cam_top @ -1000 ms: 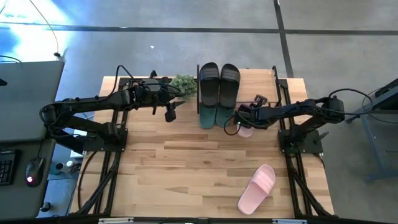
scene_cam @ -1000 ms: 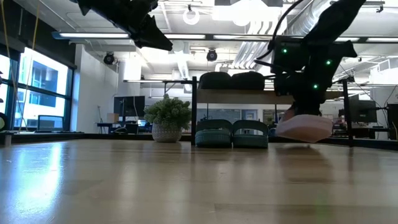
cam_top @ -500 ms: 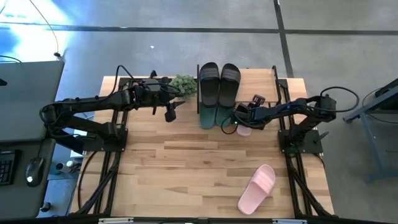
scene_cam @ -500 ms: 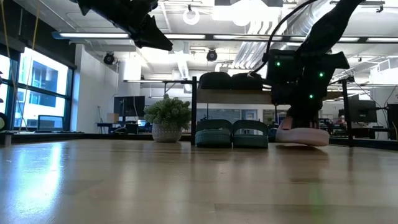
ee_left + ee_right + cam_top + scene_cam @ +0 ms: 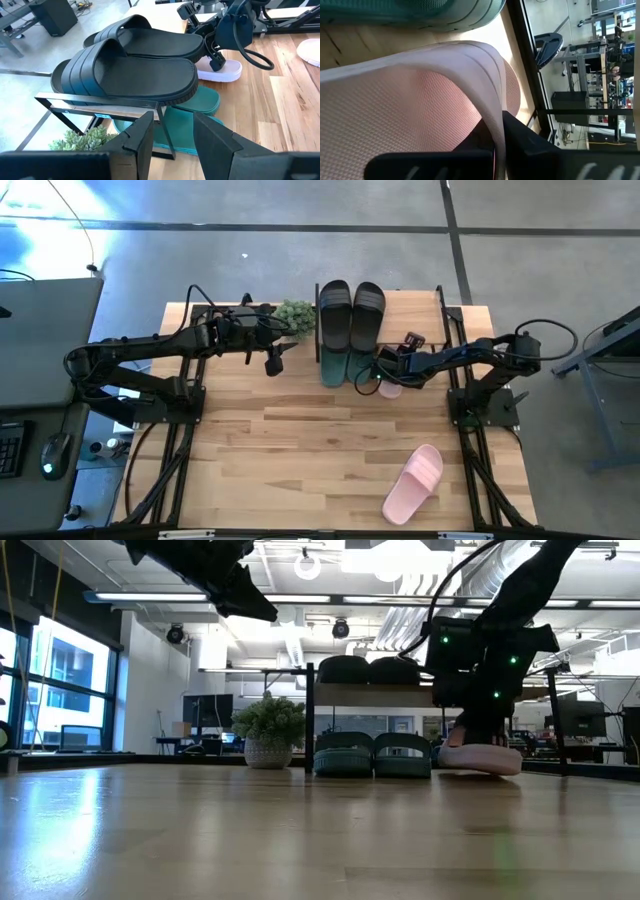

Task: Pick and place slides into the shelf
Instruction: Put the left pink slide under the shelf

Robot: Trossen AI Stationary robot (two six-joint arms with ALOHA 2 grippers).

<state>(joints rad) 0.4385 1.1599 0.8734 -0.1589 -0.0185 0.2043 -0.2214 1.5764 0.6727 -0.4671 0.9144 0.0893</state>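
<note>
Low view: we see the right tool [image 5: 478, 730] clamped on a pink slide [image 5: 483, 759] resting on the bench [image 5: 300, 840] beside the teal pair [image 5: 373, 754]; the left tool [image 5: 172, 137] hangs released.

Black pair [image 5: 352, 315] atop shelf [image 5: 440, 315], teal pair [image 5: 373, 755] beneath, pink slide [image 5: 481, 759] beside them, other pink slide [image 5: 414, 482] well apart.

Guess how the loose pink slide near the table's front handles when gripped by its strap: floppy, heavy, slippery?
The loose pink slide lies flat, so it's unlikely to roll or tip. It's probably light. Its mate, pinched by the right gripper at the strap, keeps its arch: likely springy, not floppy.
</note>
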